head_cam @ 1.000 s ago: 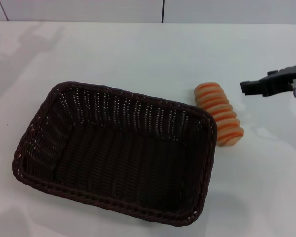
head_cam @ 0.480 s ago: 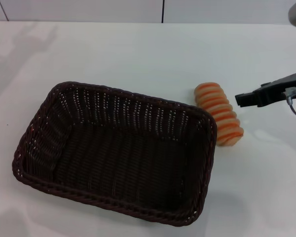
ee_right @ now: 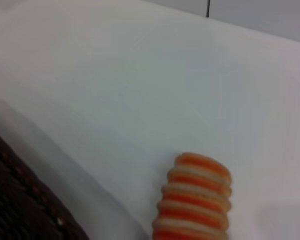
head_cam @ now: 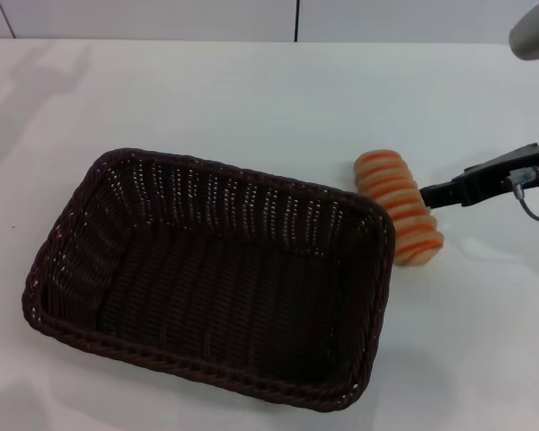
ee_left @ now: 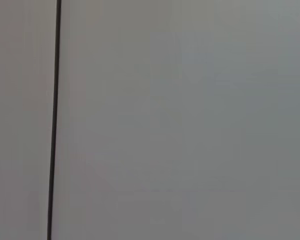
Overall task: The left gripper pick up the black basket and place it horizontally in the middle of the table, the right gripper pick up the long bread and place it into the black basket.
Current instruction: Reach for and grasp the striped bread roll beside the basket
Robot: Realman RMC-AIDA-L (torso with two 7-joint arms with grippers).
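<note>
We judge the basket step done: the large rectangular woven wicker basket (head_cam: 211, 278), very dark brown-black with a braided rim, lies flat and empty on the glossy white desk (head_cam: 251, 99), roughly mid-desk and a little skewed. The step in hand is the bread.

The small elongated loaf (head_cam: 400, 206), cream with orange crosswise stripes, lies on the desk just beside the basket's right end, close to its rim but seemingly not touching. In the right wrist view the same loaf (ee_right: 195, 200) sits on bare desk with a corner of the basket (ee_right: 25, 200) nearby.

Our right end effector (head_cam: 428, 194), slim black fingers on a silver-grey arm with a thin cable, reaches in from the right, its tip at the loaf's right flank. We see it side-on as a single dark bar, so we cannot tell whether its fingers are spread or together, nor whether it touches the loaf yet.

Next, we think, it must straddle the loaf across its narrow width, close, lift clear of the rim and carry it left over the basket. The rim just beside the loaf is the one obstruction; a finger coming down on that side has little room.

Our left end effector is out of sight; its wrist camera shows only a plain grey wall (ee_left: 190, 120) with a dark seam.
</note>
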